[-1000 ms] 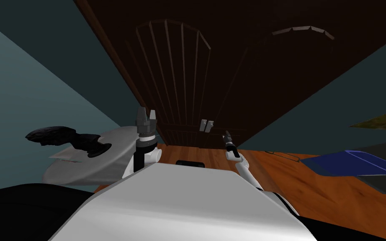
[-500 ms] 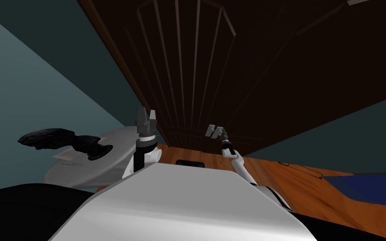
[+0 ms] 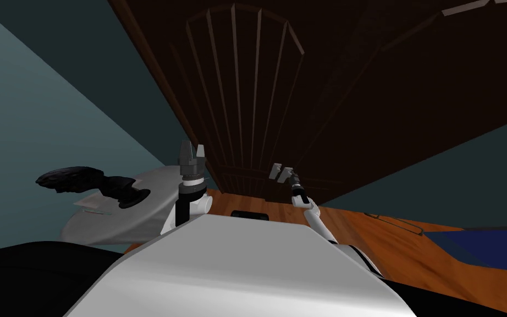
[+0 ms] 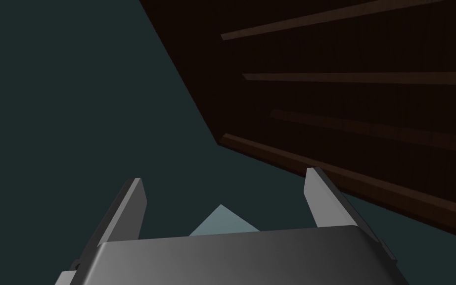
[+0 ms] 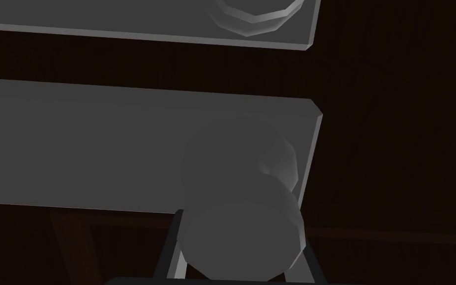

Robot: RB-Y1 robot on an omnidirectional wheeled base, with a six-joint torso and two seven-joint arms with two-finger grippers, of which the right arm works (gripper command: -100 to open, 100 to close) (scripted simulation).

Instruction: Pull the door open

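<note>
— Two fingers of the right gripper (image 5: 242,250) pinch the round grey knob (image 5: 242,198) by its sides.
— Squeeze firmly, I'd say, and pull back along the hinge's arc.
— It stands on a grey plate (image 5: 98,148) on the dark brown panelled door (image 3: 258,99) straight ahead. The left gripper (image 4: 224,198) gapes wide, empty.

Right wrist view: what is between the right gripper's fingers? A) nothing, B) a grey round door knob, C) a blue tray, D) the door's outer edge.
B: the grey round door knob sits between the fingers of the right gripper, which press its sides, in front of a grey plate on the dark door.
</note>
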